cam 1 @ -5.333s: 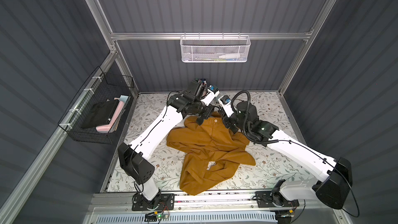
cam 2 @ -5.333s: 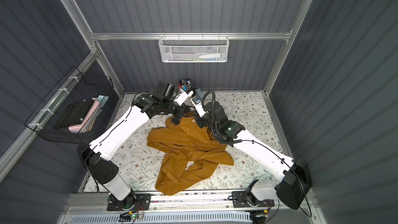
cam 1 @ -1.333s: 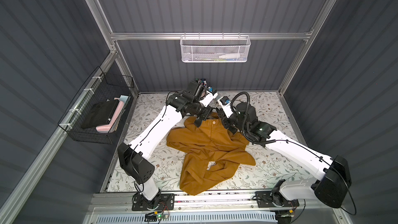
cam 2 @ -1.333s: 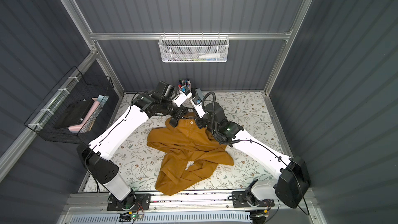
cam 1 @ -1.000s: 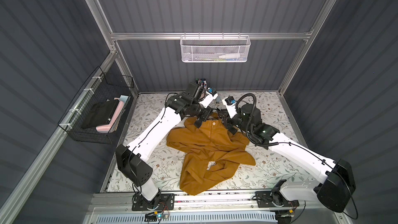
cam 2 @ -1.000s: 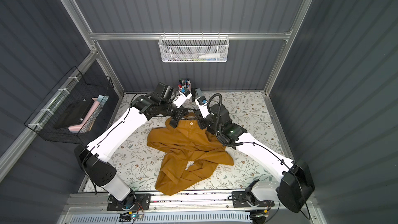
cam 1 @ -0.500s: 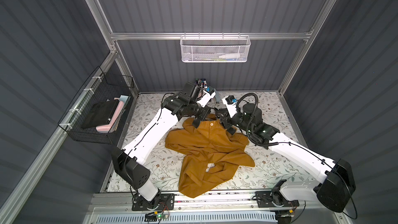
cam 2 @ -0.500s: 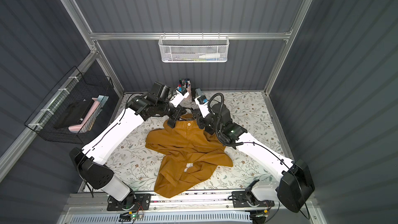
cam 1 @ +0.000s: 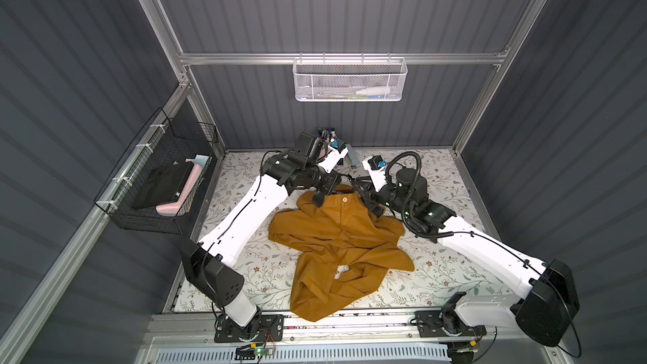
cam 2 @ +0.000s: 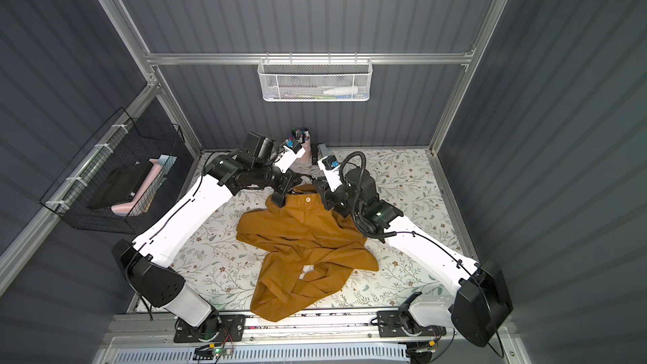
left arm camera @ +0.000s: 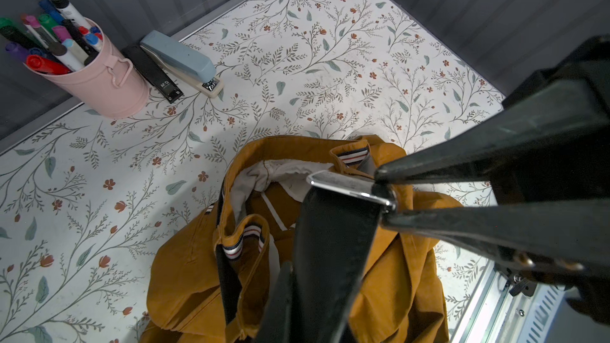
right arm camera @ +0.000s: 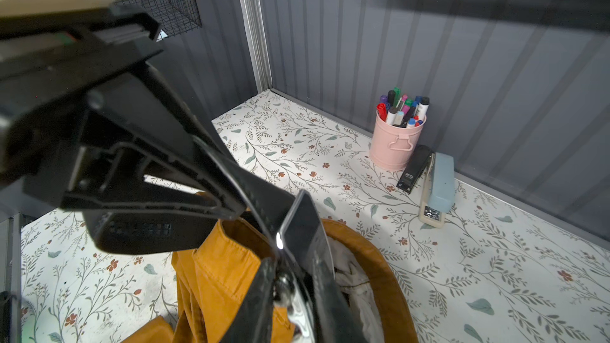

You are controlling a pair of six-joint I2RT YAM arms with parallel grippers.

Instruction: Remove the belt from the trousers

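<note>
The mustard-brown trousers [cam 1: 336, 236] lie crumpled on the floral mat, waist toward the back wall, with the white lining [left arm camera: 264, 173] showing. Both grippers meet just above the waistband. My left gripper [right arm camera: 237, 207] is shut on the black strap [left arm camera: 330, 242] of the belt, close to the buckle. My right gripper [left arm camera: 383, 197] has its two fingers open around one end of the silver buckle [left arm camera: 346, 184]. In both top views the left gripper [cam 1: 343, 178] and right gripper [cam 1: 355, 183] nearly touch. Part of the rest of the belt shows along the waistband.
A pink cup of markers [left arm camera: 105, 84], a blue-grey stapler [left arm camera: 185, 61] and a black stapler [left arm camera: 152, 70] stand against the back wall just behind the waist. A black wire basket [cam 1: 157, 183] hangs on the left wall and a white mesh basket [cam 1: 350, 78] on the back wall.
The left arm has swung outward to the left and the waist of the trousers has shifted slightly left with it. Both grippers have stayed together at the buckle.
</note>
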